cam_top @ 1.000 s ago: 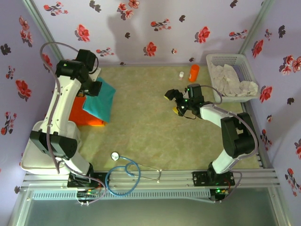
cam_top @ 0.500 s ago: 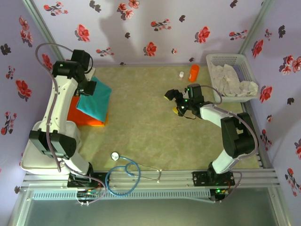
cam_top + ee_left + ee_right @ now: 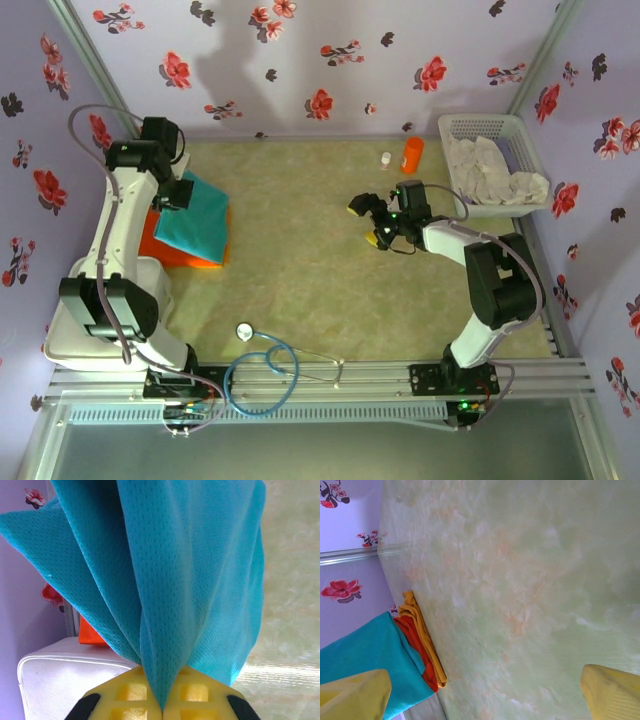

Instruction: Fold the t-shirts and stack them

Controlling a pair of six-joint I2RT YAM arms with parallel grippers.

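The left gripper [image 3: 174,192] is clamped on a bunched edge of the teal t-shirt [image 3: 197,217]. In the left wrist view the cloth [image 3: 175,580] fans up from the 2 closed yellow pads [image 3: 125,700] and hides much of the table, leaving a small corner of the orange t-shirt [image 3: 90,633] showing above a white bin [image 3: 65,672]. From above, the teal shirt lies over the orange one [image 3: 150,238] at the table's left side, leaving orange strips along its edges, while the right gripper [image 3: 365,222] is right of centre, jaws spread wide and empty, its pads cut off at the frame's lower corners in its wrist view.
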